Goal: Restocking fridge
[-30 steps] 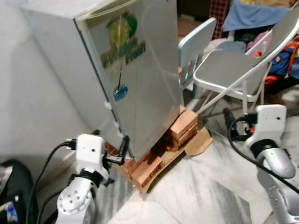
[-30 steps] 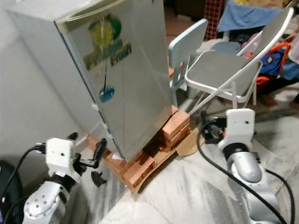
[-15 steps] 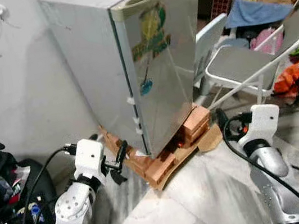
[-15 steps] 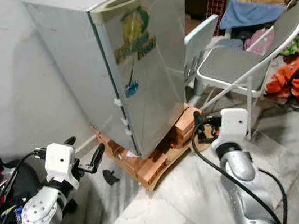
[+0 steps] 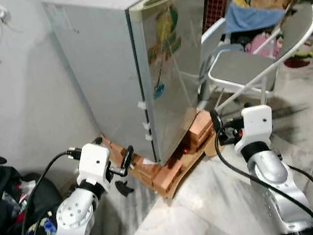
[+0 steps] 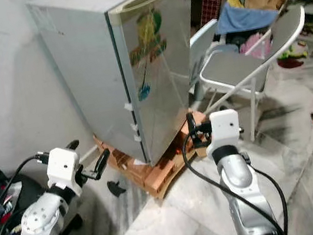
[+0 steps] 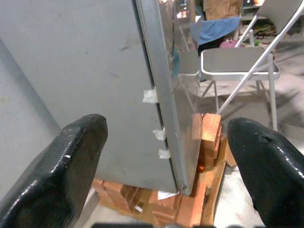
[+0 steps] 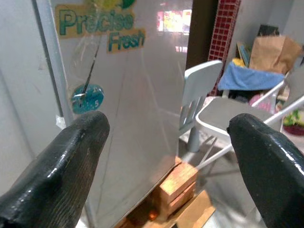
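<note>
Clearly the fridge (image 5: 148, 65) is the thing to steer by: a small silver one, door closed, standing on a stack of bricks (image 5: 168, 172) laid over cardboard. Far to its left a black bag (image 5: 2, 195) lies against the wall. Nearer, at the fridge's lower left corner, the left gripper (image 5: 124, 169) hangs low beside the bricks with its fingers spread and nothing between them; its wrist camera looks along the door's hinge edge, where bits of white tape (image 7: 156, 123) cling. At the fridge's lower right corner the right gripper (image 6: 190, 130) hovers close to the door face, likewise spread wide and empty, its wrist view facing the "Precise Fresh" sticker (image 8: 99, 23). Further right stand a pale plastic chair (image 5: 212, 37) and a grey folding chair (image 5: 254, 60), with clothes and a paper bag behind them.

As a judgement, the risks lie in the footing and the crowding. A hard pull on the door could rock the fridge on its loose bricks (they look uneven), and the door may swing into the plastic chair, which stands just beside it.

No item to restock can be made out. The door's handle is hard to place; the top lip may serve. The fridge's interior is hidden.
</note>
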Motion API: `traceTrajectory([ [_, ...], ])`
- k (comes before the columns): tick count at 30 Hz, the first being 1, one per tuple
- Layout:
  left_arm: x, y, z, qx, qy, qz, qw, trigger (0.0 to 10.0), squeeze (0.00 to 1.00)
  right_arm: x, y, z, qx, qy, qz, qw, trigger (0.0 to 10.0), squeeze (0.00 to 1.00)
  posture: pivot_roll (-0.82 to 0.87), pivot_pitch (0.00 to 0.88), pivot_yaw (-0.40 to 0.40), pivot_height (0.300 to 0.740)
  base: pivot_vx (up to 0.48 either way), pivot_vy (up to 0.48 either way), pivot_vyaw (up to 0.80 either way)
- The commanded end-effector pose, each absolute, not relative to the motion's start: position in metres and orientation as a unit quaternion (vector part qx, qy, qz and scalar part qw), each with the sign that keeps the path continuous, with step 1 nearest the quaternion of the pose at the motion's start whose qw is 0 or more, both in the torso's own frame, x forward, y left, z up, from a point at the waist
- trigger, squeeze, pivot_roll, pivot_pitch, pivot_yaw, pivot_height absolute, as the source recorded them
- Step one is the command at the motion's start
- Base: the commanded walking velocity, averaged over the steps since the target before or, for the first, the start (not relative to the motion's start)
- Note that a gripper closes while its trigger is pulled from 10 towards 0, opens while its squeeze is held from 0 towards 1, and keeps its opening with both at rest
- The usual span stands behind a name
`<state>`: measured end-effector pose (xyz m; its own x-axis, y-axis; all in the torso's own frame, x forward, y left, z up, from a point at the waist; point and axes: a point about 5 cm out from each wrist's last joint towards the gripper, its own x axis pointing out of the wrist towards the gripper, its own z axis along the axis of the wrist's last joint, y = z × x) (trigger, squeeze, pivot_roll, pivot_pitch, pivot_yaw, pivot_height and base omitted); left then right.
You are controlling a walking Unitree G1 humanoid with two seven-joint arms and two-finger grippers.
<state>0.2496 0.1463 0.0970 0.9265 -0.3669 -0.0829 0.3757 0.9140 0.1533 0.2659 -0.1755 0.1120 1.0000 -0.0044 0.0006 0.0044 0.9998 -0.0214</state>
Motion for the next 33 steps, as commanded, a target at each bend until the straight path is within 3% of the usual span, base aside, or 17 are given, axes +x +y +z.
traceTrajectory([
  [1, 0.250, 0.149, 0.099, 0.090, 0.021, -0.188, 0.978, 10.0, 0.00, 0.265, -0.179, 0.113, 0.003, -0.001, -0.007, 1.000, 10.0, 0.00, 0.03, 0.000, 0.028, 0.740, 0.000, 0.000, 0.00],
  [11, 0.252, 0.146, 0.101, 0.076, 0.018, -0.226, 0.971, 10.0, 0.00, 0.276, -0.178, 0.117, 0.011, -0.015, -0.022, 1.000, 10.0, 0.00, 0.03, 0.000, 0.060, 0.740, 0.049, 0.000, -0.28],
  [23, 0.264, 0.147, 0.112, 0.087, -0.002, -0.230, 0.969, 10.0, 0.00, 0.283, -0.176, 0.119, 0.008, -0.027, -0.036, 0.999, 10.0, 0.00, 0.04, 0.000, 0.084, 0.740, 0.436, 0.000, -0.14],
  [33, 0.256, 0.141, 0.105, 0.075, 0.007, -0.231, 0.970, 10.0, 0.00, 0.279, -0.176, 0.112, -0.004, -0.013, -0.035, 0.999, 10.0, 0.00, 0.03, 0.000, 0.064, 0.740, 0.306, 0.000, -0.77],
])
